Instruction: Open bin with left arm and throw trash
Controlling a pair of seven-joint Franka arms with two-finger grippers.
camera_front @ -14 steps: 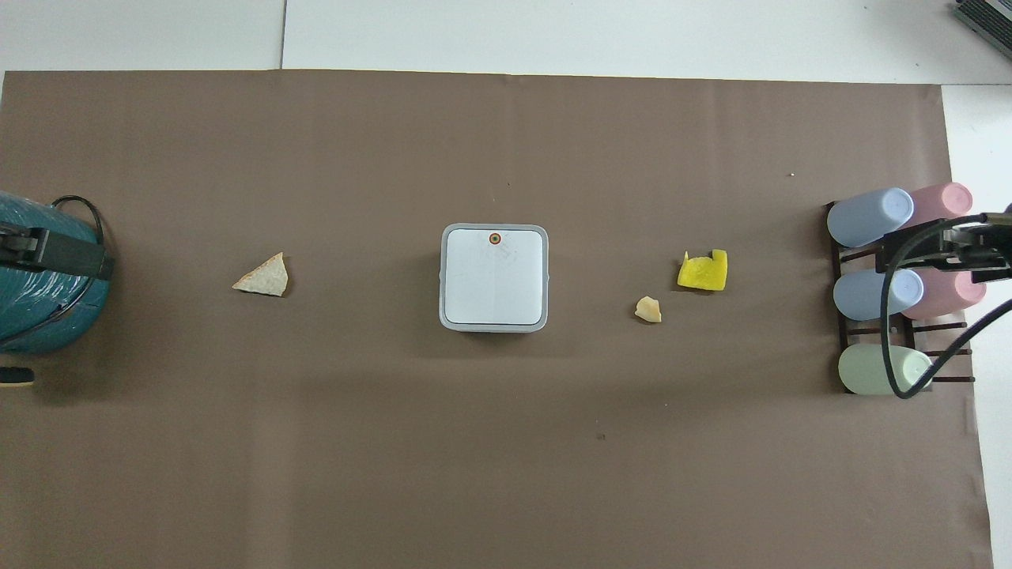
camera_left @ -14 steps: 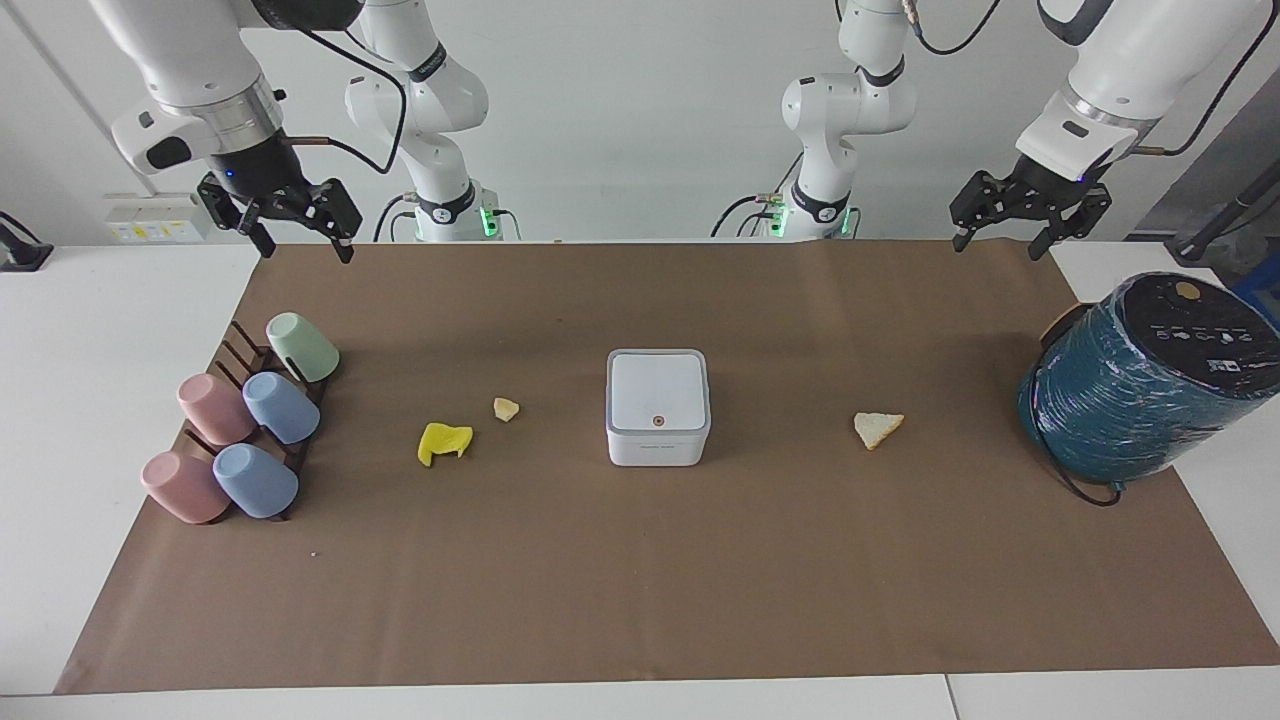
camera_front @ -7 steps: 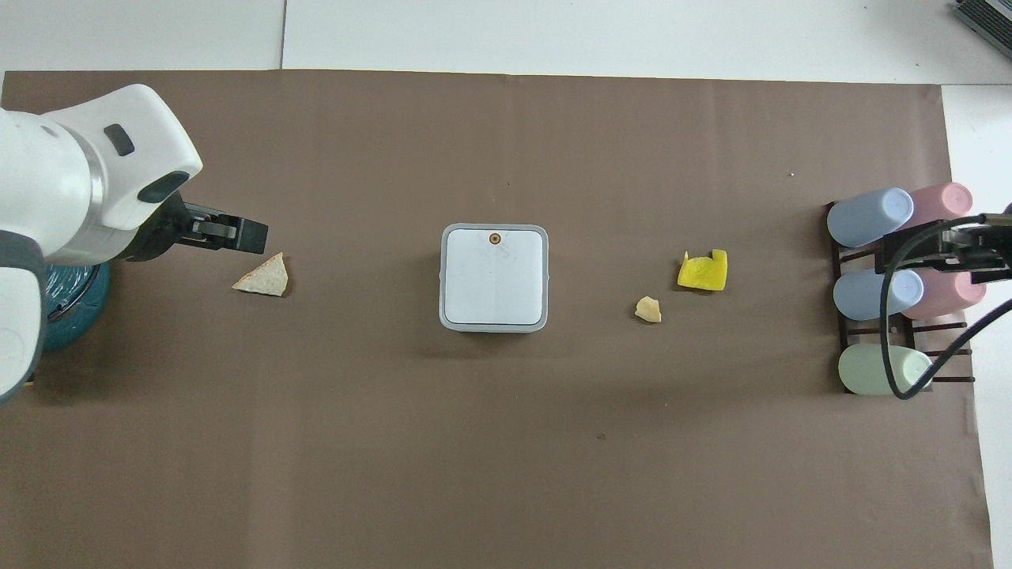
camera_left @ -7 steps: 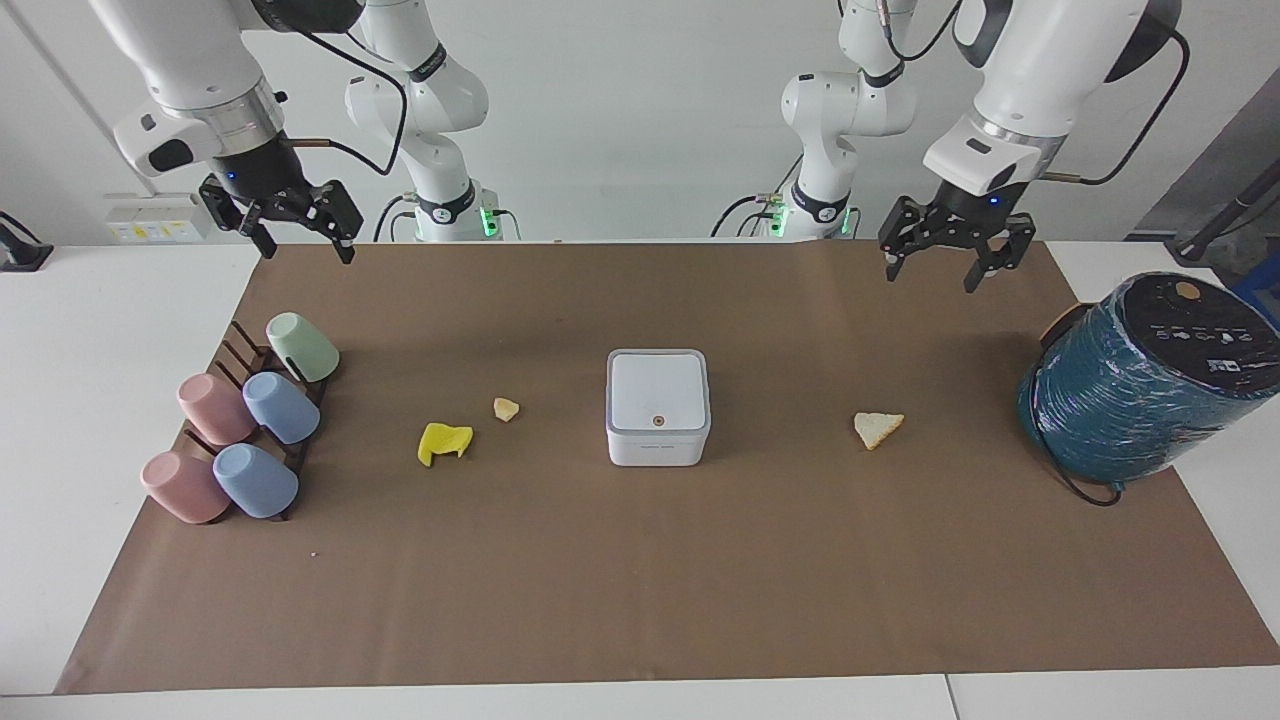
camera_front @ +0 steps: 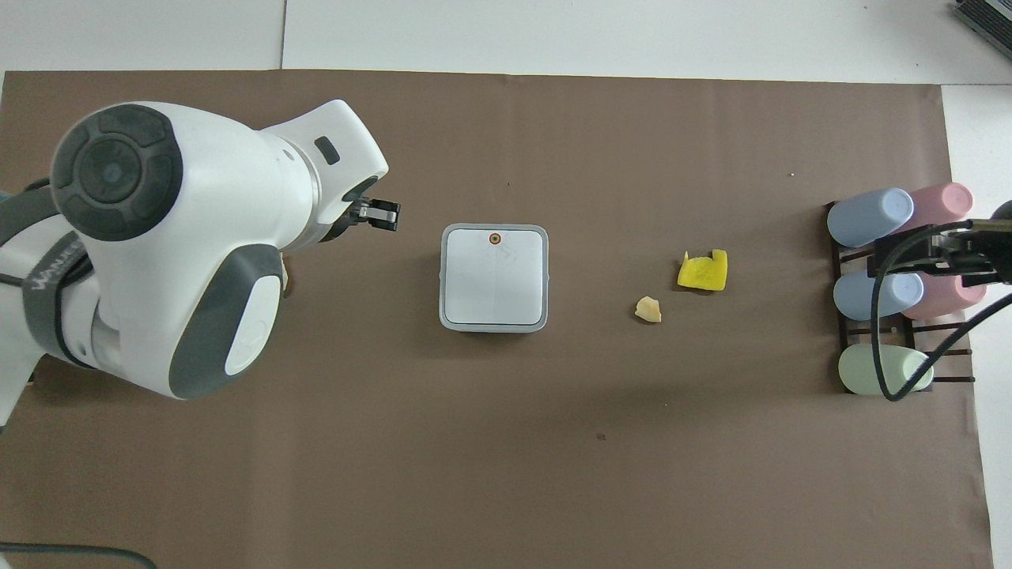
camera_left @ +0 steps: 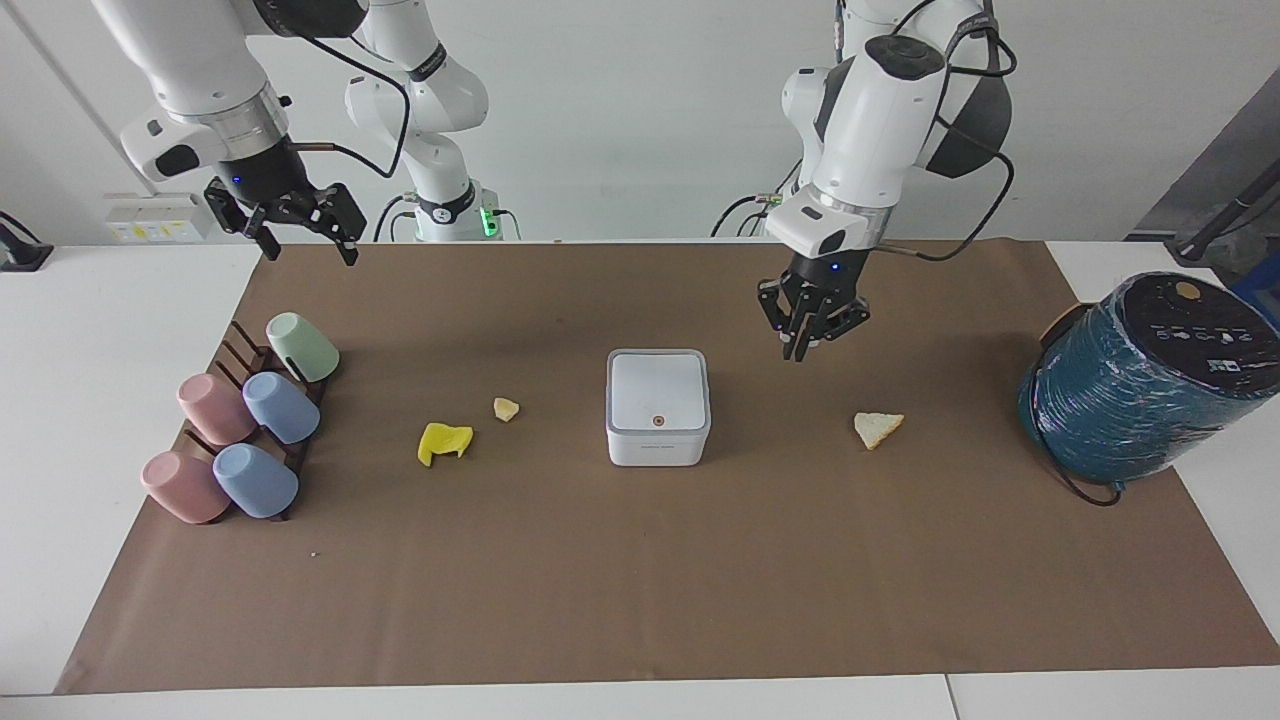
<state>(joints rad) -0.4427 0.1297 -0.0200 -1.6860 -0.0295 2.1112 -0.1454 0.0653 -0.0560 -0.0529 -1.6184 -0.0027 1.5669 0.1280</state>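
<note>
The white square bin point(camera_left: 658, 406) stands near the middle of the brown paper sheet point(camera_left: 640, 600) that covers the table, about halfway between the sheet's two short edges. Its grey-rimmed lid point(camera_front: 494, 274) lies flat and shut, and the small orange-ringed dot point(camera_front: 495, 238) is at the lid edge farther from the robots.

The left gripper point(camera_left: 812, 345) hangs in the air over the bare sheet, just beside the bin toward the left arm's end, and it touches nothing. Its fingers point down and stand close together with nothing between them. The right gripper point(camera_left: 297, 232) waits high near the middle of the sheet's short edge at the right arm's end, with its fingers spread apart and empty.

The triangular bread slice point(camera_left: 877, 428) lies on the sheet between the bin and the teal cylinder point(camera_left: 1140, 385), which stands upright at the short edge on the left arm's end. In the overhead view the left arm hides most of this slice. The bright yellow scrap point(camera_left: 443, 442) and the tiny pale-yellow chunk point(camera_left: 506, 408) lie near each other between the bin and the cup rack point(camera_left: 262, 400). The rack stands by the short edge at the right arm's end and carries five pastel cups point(camera_left: 280, 407) standing upside down on its pegs.
</note>
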